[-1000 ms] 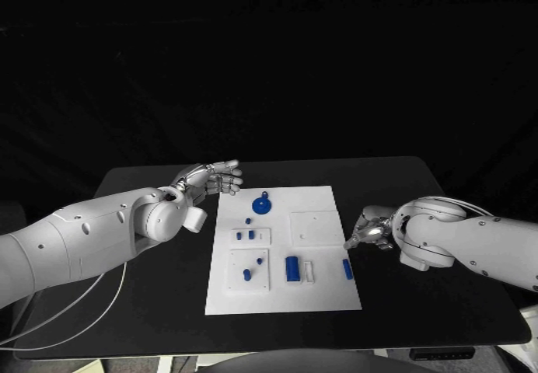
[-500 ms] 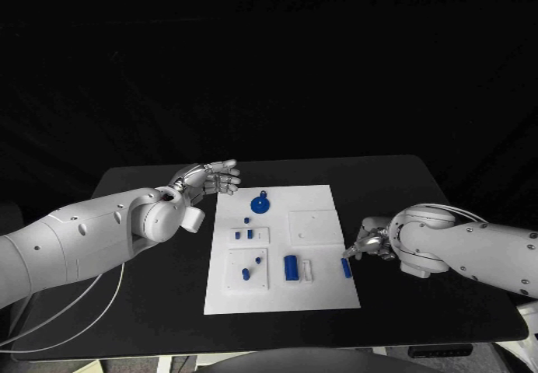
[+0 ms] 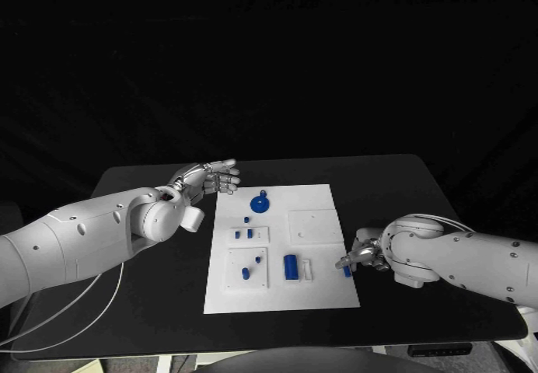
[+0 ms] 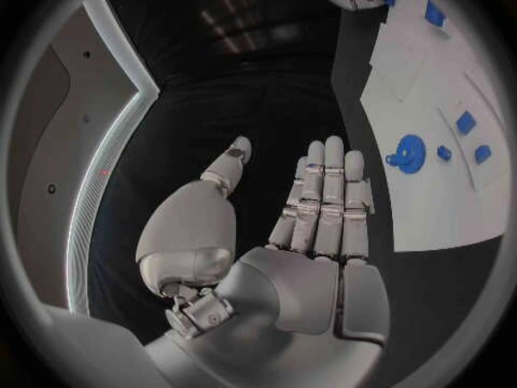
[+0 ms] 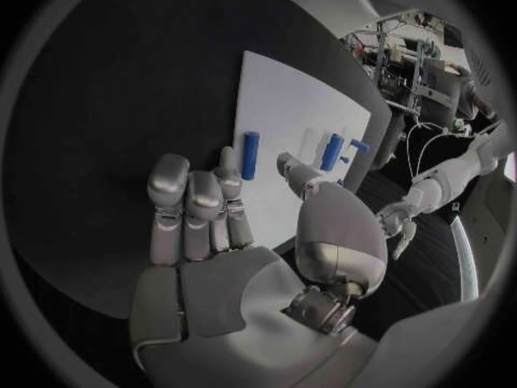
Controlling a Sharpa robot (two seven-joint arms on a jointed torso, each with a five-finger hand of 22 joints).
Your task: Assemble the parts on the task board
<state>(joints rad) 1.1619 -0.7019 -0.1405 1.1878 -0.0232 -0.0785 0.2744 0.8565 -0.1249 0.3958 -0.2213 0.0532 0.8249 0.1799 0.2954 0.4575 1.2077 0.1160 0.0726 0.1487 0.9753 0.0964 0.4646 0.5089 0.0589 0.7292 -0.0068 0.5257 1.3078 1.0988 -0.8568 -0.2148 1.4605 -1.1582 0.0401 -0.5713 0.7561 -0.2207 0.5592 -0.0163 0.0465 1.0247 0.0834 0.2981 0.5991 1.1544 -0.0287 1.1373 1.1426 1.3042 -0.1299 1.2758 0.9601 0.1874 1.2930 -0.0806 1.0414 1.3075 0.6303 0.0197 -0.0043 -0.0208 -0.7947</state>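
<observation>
The white task board (image 3: pixel 309 299) lies mid-table. On it are a blue gear (image 3: pixel 261 205), a blue cylinder (image 3: pixel 292 267), some small blue pieces (image 3: pixel 245 233) and a blue bar (image 3: pixel 347 269) near its right edge. My right hand (image 3: pixel 362 255) hovers at that edge, right beside the bar. In the right wrist view its fingers (image 5: pixel 194 203) reach toward the blue bar (image 5: pixel 250 155) with the thumb apart, and it holds nothing. My left hand (image 3: pixel 211 178) floats off the board's far left corner, flat and open (image 4: pixel 318 215), with the gear (image 4: pixel 407 159) off to one side of it.
Black table (image 3: pixel 134 303) surrounds the board, with bare surface on both sides. A white cable (image 3: pixel 84 311) loops below my left arm. My left arm covers part of the table's left side.
My right hand has slid along the board's right edge toward the near side and now sits next to the blue bar. My left hand has stayed in place.
</observation>
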